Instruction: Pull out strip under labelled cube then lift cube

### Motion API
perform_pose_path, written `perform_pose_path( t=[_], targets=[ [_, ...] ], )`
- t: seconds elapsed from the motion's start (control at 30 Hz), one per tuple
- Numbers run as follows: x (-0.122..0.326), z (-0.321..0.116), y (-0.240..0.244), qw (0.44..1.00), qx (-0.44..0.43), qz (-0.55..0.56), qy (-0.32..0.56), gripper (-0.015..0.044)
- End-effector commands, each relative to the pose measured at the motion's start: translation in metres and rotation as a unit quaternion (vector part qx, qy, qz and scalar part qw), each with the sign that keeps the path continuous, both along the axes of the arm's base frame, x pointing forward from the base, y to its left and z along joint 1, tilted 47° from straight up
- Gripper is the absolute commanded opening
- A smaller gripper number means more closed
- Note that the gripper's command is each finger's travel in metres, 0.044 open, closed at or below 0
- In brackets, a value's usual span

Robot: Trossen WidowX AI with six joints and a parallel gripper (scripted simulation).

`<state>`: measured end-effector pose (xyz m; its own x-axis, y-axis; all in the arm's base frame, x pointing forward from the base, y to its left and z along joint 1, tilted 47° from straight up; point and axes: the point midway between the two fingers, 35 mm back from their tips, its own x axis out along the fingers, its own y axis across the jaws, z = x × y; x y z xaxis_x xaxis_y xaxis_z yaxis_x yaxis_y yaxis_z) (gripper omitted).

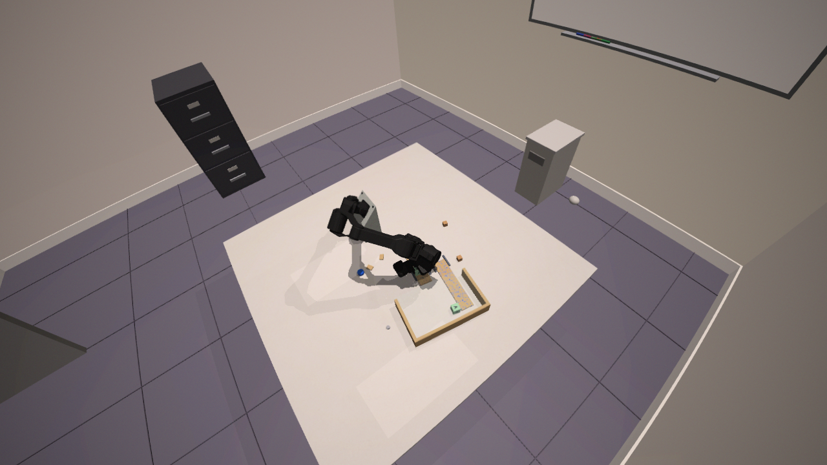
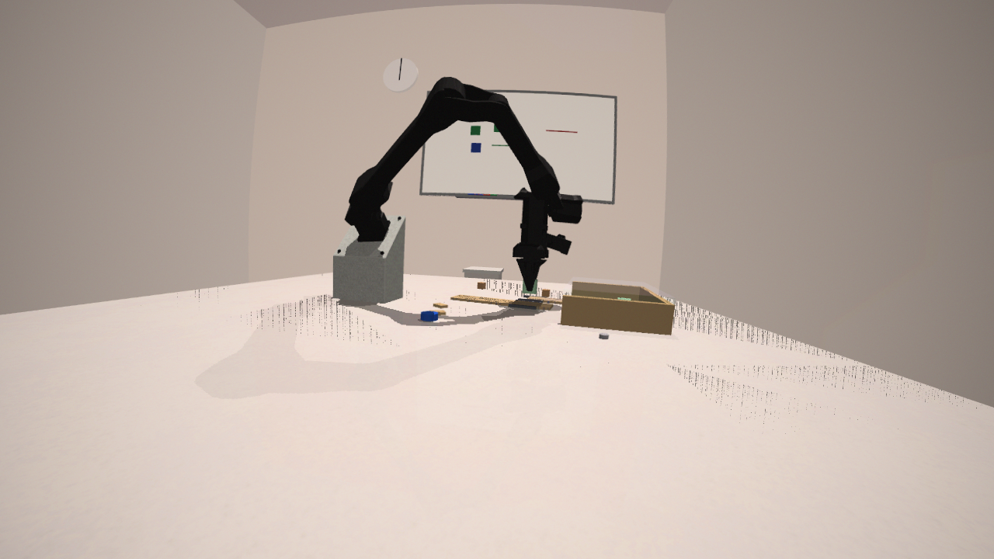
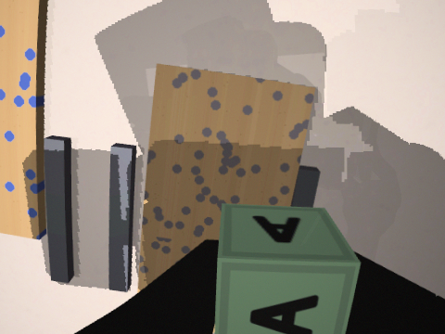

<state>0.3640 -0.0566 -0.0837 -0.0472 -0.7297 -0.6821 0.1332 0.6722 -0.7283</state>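
Note:
A green cube with a black A (image 3: 283,288) (image 2: 534,286) is between my fingers and hangs above the surface. My gripper (image 3: 272,257) (image 2: 530,289) points down, shut on this cube. A wooden strip with grey dots (image 3: 232,116) (image 1: 424,279) lies flat below and behind the cube in the wrist view; its near end is hidden. A second wooden strip with blue dots (image 3: 16,116) (image 1: 451,282) lies apart from it, running into the walled enclosure. Another green cube with a dark mark (image 1: 455,308) is at that strip's far end; whether it rests on the strip is unclear.
Wooden walls (image 1: 451,326) (image 2: 615,316) enclose three sides beyond the gripper. Dark low bars (image 3: 58,209) (image 3: 121,223) (image 3: 307,186) flank the strips. A blue object (image 1: 360,272) (image 2: 429,316), a grey disc (image 1: 387,327) (image 2: 603,335) and several small wooden blocks lie around.

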Motion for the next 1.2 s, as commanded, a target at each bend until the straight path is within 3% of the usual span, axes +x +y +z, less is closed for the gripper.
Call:
perform_pose_path(
  t=[0.0, 0.6, 1.17],
  targets=[
    [-0.014, 0.009, 0.008, 1.0, 0.002, 0.001, 0.0, 0.0],
    [-0.064, 0.016, 0.012, 1.0, 0.001, 0.001, 0.002, 0.0],
    [-0.063, 0.04, 0.038, 1.0, 0.002, 0.001, 0.002, 0.0]
  ],
)
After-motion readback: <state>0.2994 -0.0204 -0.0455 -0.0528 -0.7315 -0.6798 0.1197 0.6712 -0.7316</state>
